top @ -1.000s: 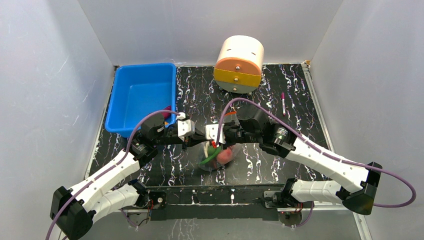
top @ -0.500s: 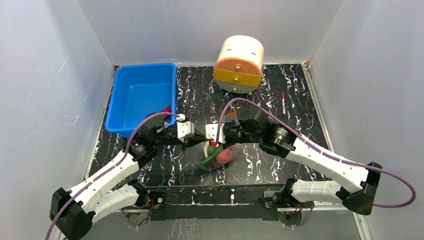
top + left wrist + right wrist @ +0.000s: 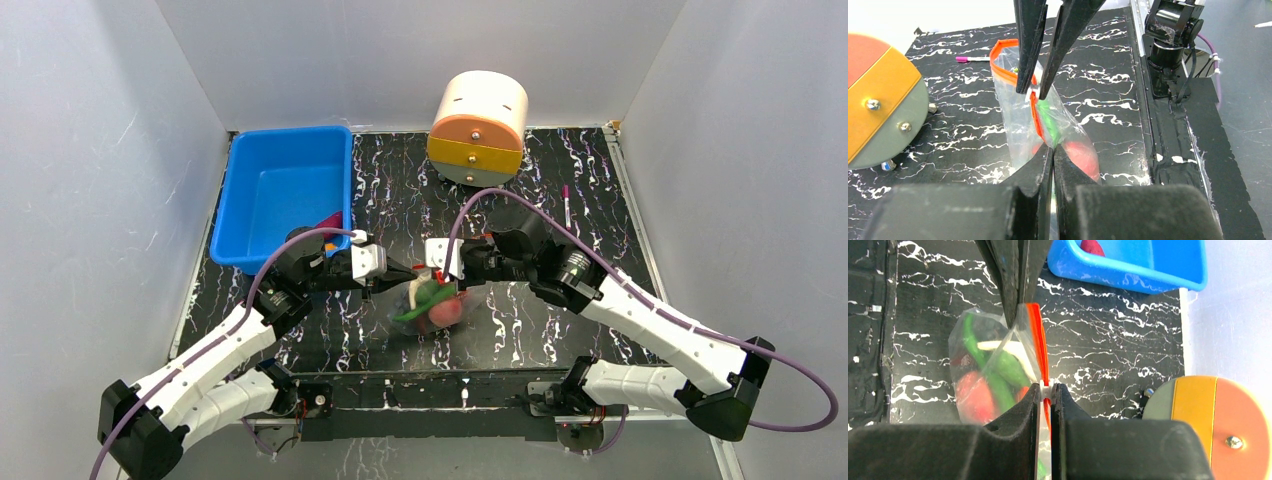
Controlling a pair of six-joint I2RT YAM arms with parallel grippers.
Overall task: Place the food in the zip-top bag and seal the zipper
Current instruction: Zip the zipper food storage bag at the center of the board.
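Fingers of the left gripper (image 3: 1052, 150) are shut at the zipper's end and those of the right gripper (image 3: 1046, 389) are pinching shut on the zipper (image 3: 1037, 117), which is running 9-to-3 o'clock between them atop the zip-top bag (image 3: 1015, 125) on the bench (image 3: 520, 330); the open stretch seems to be lying past the right.

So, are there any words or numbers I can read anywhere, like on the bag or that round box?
Nothing here can be read as words, numbers or signs.
White food piece in the zip-top bag: no text.
Pink marker: too small to read.
Round drawer box: plain colours and screws, no text.
Blue bin: no text.
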